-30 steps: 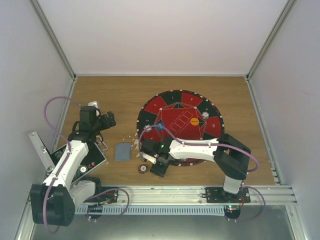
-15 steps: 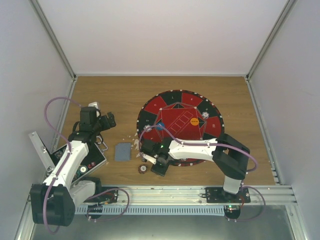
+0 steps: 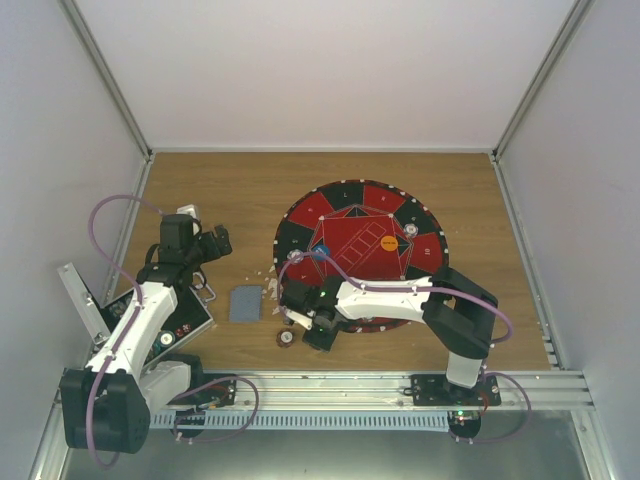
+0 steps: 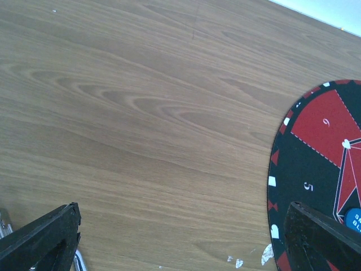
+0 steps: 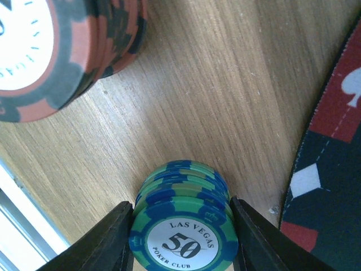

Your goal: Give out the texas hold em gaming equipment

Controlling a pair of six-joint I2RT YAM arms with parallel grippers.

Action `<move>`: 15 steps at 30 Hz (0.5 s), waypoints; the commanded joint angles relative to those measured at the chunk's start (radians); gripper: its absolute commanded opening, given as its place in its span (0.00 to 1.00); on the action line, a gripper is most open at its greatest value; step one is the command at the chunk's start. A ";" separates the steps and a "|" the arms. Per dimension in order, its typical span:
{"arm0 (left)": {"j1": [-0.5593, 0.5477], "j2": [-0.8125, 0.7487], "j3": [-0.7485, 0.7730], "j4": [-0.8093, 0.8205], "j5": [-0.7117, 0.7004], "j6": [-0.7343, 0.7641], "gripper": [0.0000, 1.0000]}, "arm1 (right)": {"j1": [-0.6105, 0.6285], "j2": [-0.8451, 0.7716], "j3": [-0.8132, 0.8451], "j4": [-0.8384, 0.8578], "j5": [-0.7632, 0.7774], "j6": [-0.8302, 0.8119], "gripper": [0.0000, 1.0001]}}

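My right gripper (image 3: 303, 318) is shut on a stack of teal-and-blue poker chips marked 50 (image 5: 183, 226), low over the wood just in front of the mat; both fingers (image 5: 107, 243) press its sides. A red-and-black chip stack (image 5: 56, 51) stands beside it and also shows in the top view (image 3: 286, 338). Grey-blue cards (image 3: 244, 302) lie on the table. A blue disc (image 3: 320, 252), an orange disc (image 3: 390, 228) and a grey chip (image 3: 410, 231) sit on the mat. My left gripper (image 3: 215, 243) is open and empty above bare wood, its fingers (image 4: 39, 237) wide apart.
The round red-and-black mat (image 3: 400, 270) fills the middle right; its edge shows in the left wrist view (image 4: 307, 169) and the right wrist view (image 5: 333, 141). The black hinged case (image 3: 180, 320) lies open at the left under my left arm. White flecks (image 4: 266, 255) dot the wood.
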 commanded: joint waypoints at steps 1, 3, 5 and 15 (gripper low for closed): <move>0.000 -0.019 -0.010 0.012 0.001 -0.008 0.99 | 0.013 0.008 -0.005 -0.014 0.010 0.008 0.42; 0.000 -0.020 -0.008 0.011 -0.001 -0.008 0.99 | 0.012 0.002 0.000 -0.022 0.014 0.009 0.40; 0.000 -0.019 -0.004 0.010 -0.004 -0.005 0.99 | 0.012 -0.010 0.018 -0.044 0.018 0.012 0.39; 0.000 -0.022 0.011 0.007 -0.028 0.000 0.99 | -0.085 -0.031 0.128 -0.154 0.016 0.018 0.39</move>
